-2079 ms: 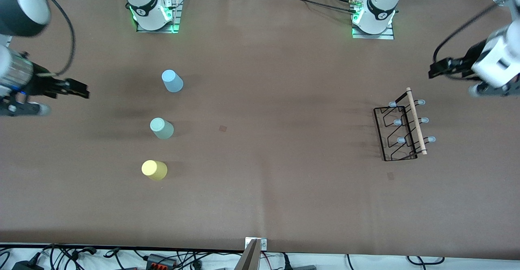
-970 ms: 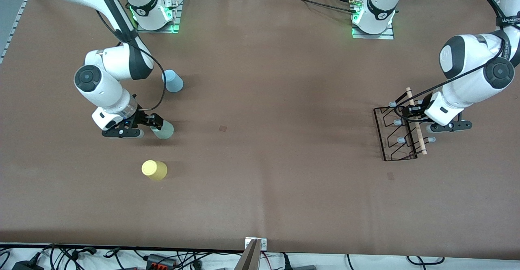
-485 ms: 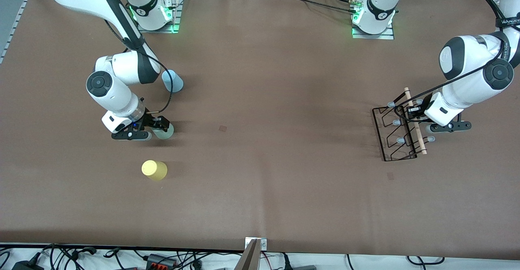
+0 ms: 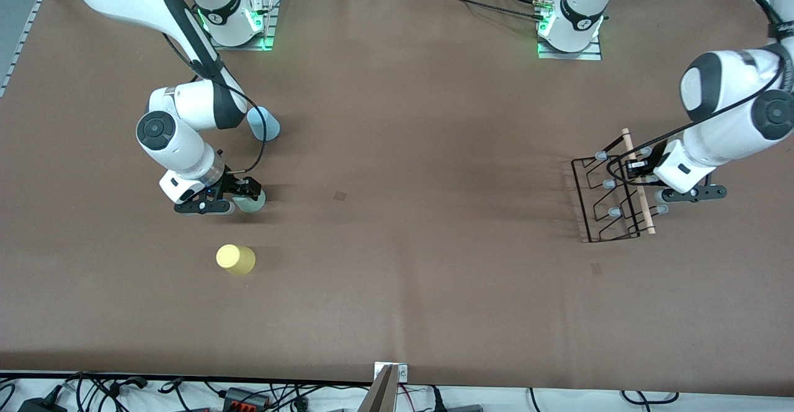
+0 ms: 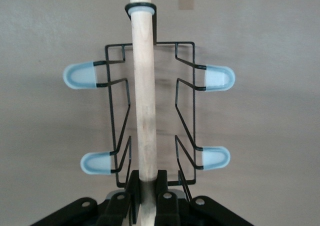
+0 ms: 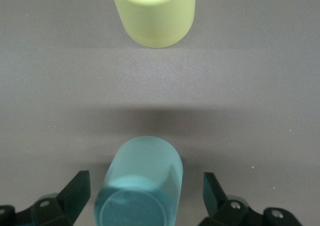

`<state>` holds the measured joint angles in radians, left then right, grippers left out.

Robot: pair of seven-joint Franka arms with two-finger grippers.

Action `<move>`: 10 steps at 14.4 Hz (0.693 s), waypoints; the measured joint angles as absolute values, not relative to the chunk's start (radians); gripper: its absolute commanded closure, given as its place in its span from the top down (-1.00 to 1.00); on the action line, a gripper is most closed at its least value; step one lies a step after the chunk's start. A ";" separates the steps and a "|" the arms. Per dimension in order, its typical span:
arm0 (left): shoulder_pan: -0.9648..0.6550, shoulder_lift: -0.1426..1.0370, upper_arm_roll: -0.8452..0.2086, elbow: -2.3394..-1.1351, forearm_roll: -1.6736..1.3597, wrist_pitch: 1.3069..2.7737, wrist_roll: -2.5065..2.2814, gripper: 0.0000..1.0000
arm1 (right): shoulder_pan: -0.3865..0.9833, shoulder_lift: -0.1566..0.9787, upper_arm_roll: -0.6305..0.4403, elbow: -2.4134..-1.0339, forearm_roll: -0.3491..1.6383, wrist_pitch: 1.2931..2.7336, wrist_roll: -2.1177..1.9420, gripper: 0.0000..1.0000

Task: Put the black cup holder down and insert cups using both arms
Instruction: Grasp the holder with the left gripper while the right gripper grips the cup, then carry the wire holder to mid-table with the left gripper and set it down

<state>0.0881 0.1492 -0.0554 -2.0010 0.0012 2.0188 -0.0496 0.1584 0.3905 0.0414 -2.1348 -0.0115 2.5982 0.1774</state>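
Left gripper (image 5: 145,193) clenched on wooden rod (image 5: 142,85) of black cup holder (image 4: 611,192), apparently lifted off table (image 4: 434,275), right gripper (image 6: 145,196) spread around grey-green cup (image 6: 140,186), yellow cup (image 4: 235,259) nearer front camera, blue cup (image 4: 268,123) farther.

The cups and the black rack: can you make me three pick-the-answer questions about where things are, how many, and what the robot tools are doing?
1. Which cup is nearest the front camera?
A. yellow cup
B. light blue cup
C. grey-green cup

2. How many cups stand on the table?
A. two
B. three
C. five

3. What is the left tool doing?
A. resting open on the table
B. holding the yellow cup
C. gripping the rack's wooden rod

Answers:
1 A: the yellow cup shows lowest in the front view.
2 B: with it stand the light blue cup and the grey-green cup, which sits between the open right tool.
3 C: the left tool is shut on the wooden rod of the black rack.
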 measured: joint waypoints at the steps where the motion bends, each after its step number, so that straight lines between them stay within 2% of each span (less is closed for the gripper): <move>1: 0.079 0.147 -0.073 -1.952 0.001 1.961 -0.050 -0.99 | 0.159 0.391 0.041 -2.135 -0.012 2.598 0.178 1.00; 3: 0.065 0.141 -0.135 -1.885 0.001 1.907 -0.054 -0.99 | 0.159 0.391 0.041 -2.135 -0.012 2.598 0.178 1.00; 7: 0.037 0.153 -0.324 -1.852 0.000 1.903 -0.193 -0.99 | 0.164 0.395 0.041 -2.135 -0.012 2.598 0.179 0.91; 9: 0.000 0.190 -0.404 -1.835 0.000 1.918 -0.298 -0.99 | 0.166 0.397 0.041 -2.136 -0.012 2.595 0.180 0.68; 10: -0.033 0.216 -0.423 -1.822 0.000 1.934 -0.341 -0.99 | 0.167 0.398 0.041 -2.136 -0.012 2.589 0.183 0.45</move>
<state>-0.0327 0.2158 -0.4226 -1.8220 0.0002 1.9337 -0.3411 0.1671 0.3979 0.0414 -2.1363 -0.0115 2.5890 0.1831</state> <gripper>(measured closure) 0.837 0.057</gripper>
